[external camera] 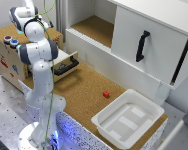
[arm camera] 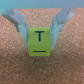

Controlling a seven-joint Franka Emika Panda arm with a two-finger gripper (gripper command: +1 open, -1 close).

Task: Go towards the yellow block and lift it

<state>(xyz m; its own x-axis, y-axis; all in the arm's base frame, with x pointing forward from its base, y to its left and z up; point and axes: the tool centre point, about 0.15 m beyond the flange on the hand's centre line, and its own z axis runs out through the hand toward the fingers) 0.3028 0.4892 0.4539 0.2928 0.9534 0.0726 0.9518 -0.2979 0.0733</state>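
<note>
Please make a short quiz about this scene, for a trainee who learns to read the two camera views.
1. True or false: in the wrist view, the yellow block sits between the two fingers of the claw.
2. Which letter is printed on the yellow block? A) T B) X C) O
3. Fill the gap: in the exterior view, the small red block lies on the cork surface, near the white ____.

Key: 1 true; 2 A; 3 bin.

exterior: high, oblique, wide | wrist: close, down onto cork
</note>
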